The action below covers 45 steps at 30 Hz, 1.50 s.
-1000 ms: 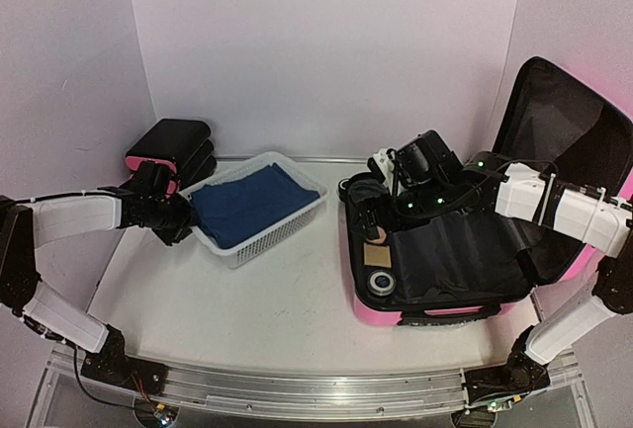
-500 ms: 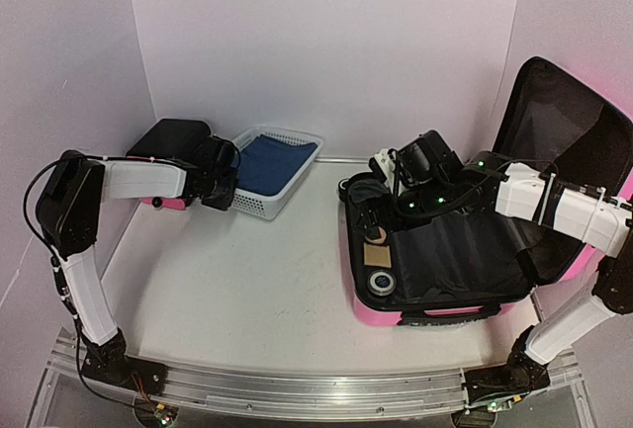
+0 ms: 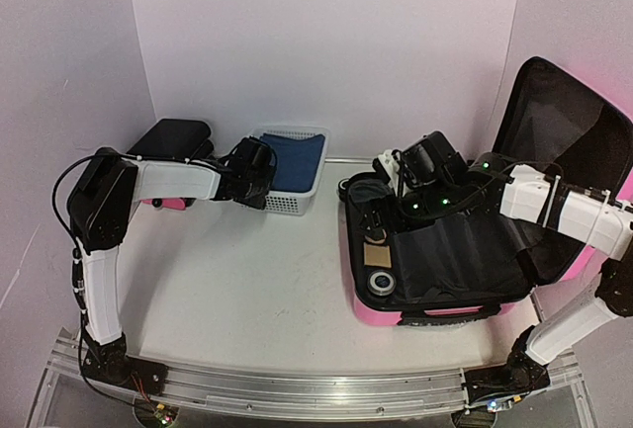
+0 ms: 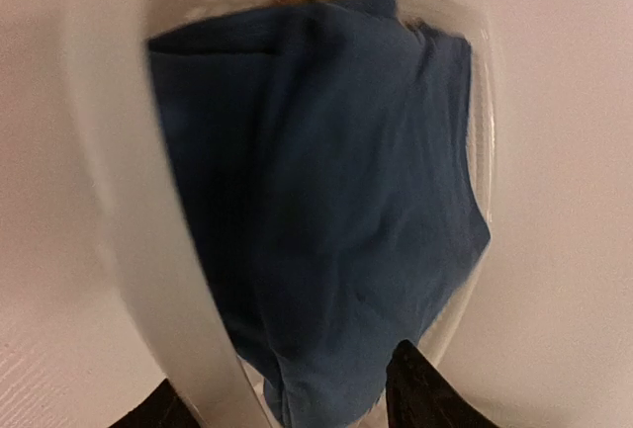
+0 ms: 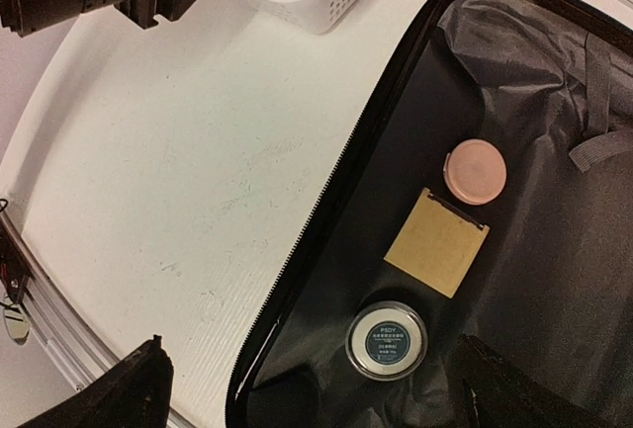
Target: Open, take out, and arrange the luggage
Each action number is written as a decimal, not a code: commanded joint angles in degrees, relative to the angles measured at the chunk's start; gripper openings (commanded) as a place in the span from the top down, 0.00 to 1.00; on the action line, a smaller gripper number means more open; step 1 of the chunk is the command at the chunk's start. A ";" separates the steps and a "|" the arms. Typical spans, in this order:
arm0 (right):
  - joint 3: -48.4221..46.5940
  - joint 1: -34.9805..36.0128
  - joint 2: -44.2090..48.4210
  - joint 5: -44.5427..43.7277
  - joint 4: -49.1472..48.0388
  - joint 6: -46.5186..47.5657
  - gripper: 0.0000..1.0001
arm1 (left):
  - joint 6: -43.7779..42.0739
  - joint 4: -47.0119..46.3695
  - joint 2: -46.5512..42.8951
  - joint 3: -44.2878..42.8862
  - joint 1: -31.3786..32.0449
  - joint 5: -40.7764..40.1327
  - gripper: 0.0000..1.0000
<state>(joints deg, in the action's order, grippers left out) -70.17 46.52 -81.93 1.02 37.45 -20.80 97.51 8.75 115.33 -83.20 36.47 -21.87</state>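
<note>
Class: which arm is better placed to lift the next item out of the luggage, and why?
Right. Its open gripper hangs over the open luggage, directly above the jar, card and pink lid. The left gripper is across the table at the basket.

Luggage (image 3: 465, 260): glossy pink shell, black lining. Basket (image 3: 297, 198): white mesh. Cloth (image 4: 316, 201): dark blue. Round lid (image 5: 476, 171): pale pink. Card (image 5: 436, 243): tan. Jar (image 5: 386, 339): clear, dark label. Drawer unit (image 3: 173, 139): black, pink front. Bench (image 3: 247, 290): white.
</note>
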 commanded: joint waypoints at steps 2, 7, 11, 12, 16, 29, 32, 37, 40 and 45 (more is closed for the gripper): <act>0.38 -0.52 2.21 -0.66 -0.98 0.21 0.02 | -19.51 -14.76 -4.39 -1.53 2.58 14.94 0.28; 0.95 -0.60 2.54 -0.85 -1.03 0.23 0.02 | -44.81 -14.49 -14.38 9.70 2.57 32.00 0.14; 1.39 -0.74 2.49 -0.74 -0.98 0.30 0.02 | -55.86 -10.95 -22.58 20.01 -5.33 46.43 0.01; 1.50 -0.73 2.44 -0.67 -0.98 0.32 0.02 | -57.48 -8.53 -24.15 21.40 -8.80 51.15 0.01; 1.94 -0.81 2.22 -0.28 -0.98 0.15 0.02 | -72.26 10.55 -30.43 19.02 -19.89 49.82 0.01; 2.53 -0.82 2.45 0.75 -0.89 -1.70 0.02 | -77.25 26.68 -26.55 -2.31 -34.23 23.58 0.27; 2.74 -0.82 2.77 0.49 -0.81 -1.54 0.02 | -74.12 25.02 -23.84 -4.88 -36.26 25.22 0.26; 3.02 -0.82 3.00 0.03 -0.71 -1.12 0.02 | -71.54 24.69 -18.19 -9.30 -39.69 20.05 0.24; 3.10 -0.83 3.22 0.04 -0.63 -1.01 0.02 | -76.31 24.08 -14.28 -13.49 -42.23 26.98 0.15; 3.34 -0.83 2.92 -0.07 -0.63 -0.53 0.02 | -87.77 24.29 -9.35 -20.61 -43.23 29.82 0.01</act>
<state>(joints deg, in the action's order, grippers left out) -66.94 45.89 -80.93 1.43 37.91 -21.87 18.70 34.48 104.47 -96.55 -6.22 4.97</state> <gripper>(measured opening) 0.983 0.980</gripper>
